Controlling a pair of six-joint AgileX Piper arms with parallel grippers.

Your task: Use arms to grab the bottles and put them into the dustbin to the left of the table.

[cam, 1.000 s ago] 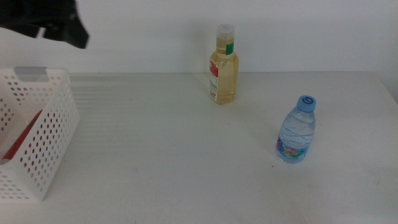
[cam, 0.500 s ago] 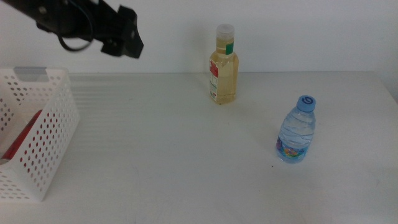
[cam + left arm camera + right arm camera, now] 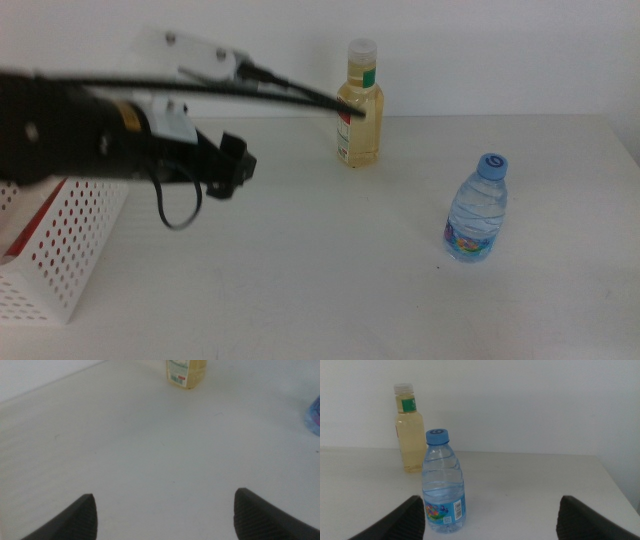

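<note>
Two bottles (image 3: 360, 103), one can (image 3: 35, 225), one dustbin (image 3: 70, 250).

Yellow-liquid bottle (image 3: 360, 103), white cap, stands upright at the far edge of the table (image 3: 330, 270). Blue-capped water bottle (image 3: 477, 209) stands upright nearer and to the right, well apart from it. White perforated dustbin (image 3: 70, 245) at table's left holds a red can (image 3: 30, 228), lying tilted inside.

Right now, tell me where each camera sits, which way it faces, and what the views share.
Middle view: above the table, looking forward and down; the left arm reaches in, its tool beside the dustbin.
Left wrist view: on the left wrist, facing the tabletop; own open jaws frame the yellow-liquid bottle.
Right wrist view: low on the waiting right wrist, looking level; own open jaws flank the water bottle.
Shared: all three views show both bottles.
</note>
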